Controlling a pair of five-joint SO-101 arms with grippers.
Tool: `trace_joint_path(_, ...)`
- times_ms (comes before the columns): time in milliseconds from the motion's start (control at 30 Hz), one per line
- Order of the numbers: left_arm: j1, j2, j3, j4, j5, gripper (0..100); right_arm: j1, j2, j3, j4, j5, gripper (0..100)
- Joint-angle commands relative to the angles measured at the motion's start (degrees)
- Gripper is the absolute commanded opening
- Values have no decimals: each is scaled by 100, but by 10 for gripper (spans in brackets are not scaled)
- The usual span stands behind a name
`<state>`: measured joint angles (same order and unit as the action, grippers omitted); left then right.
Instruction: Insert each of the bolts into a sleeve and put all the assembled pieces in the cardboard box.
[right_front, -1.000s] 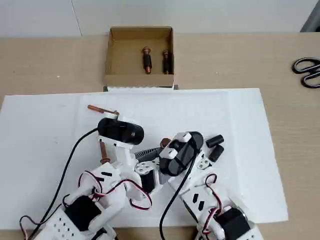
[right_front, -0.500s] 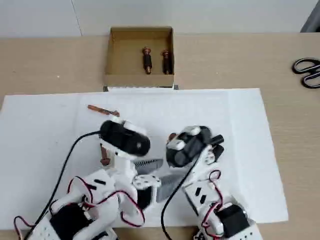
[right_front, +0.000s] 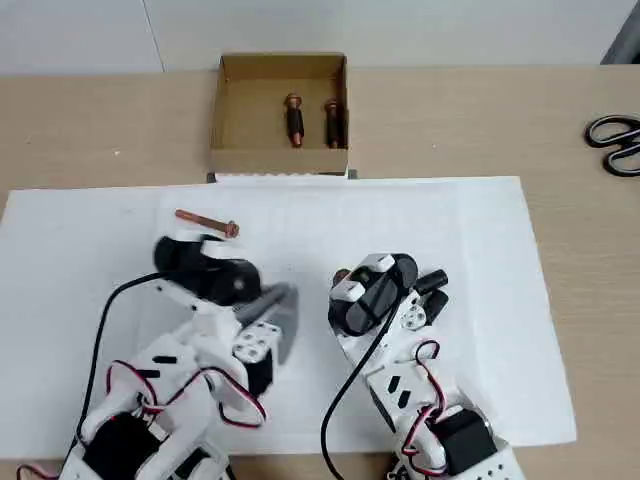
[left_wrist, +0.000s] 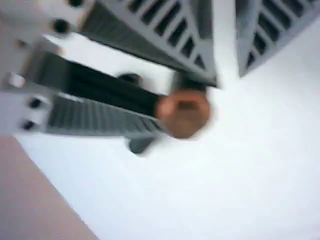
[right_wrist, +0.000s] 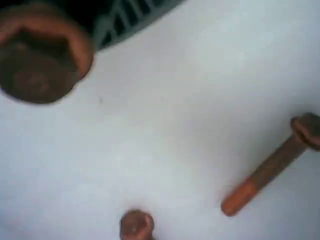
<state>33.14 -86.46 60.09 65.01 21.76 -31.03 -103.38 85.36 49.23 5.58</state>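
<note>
Right claw clamped on a bolt, copper head poking out, a dark sleeve seemingly on its shank; left claw near it, fingers parted, empty. Outward: loose bolt flat on the white sheet near the left arm, two spare sleeves just beside the right claw, cardboard box beyond on the table with two assembled pieces inside. Judgement: bolts small, rigid, light, smooth, apt to roll. Grip across mid-shank or sleeve body, head left clear.
</note>
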Motion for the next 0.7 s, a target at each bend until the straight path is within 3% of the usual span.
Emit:
trace_joint_path(0, -659, -343, 295, -352, -202, 6, 40, -57, -70, -180, 18, 4)
trace_joint_path(233, -1670, -1257, 2149, -835, -193, 6, 75, -57, -53, -163, 0, 4)
trace_joint_path(433, -2215, -1732, 3389, -1758, -229, 6, 593, -57, -105, -242, 0, 4)
trace_joint_path(667, -2444, -1705, 3635, -1881, -1319, 6, 1007, -31, -97, -1666, 26, 4)
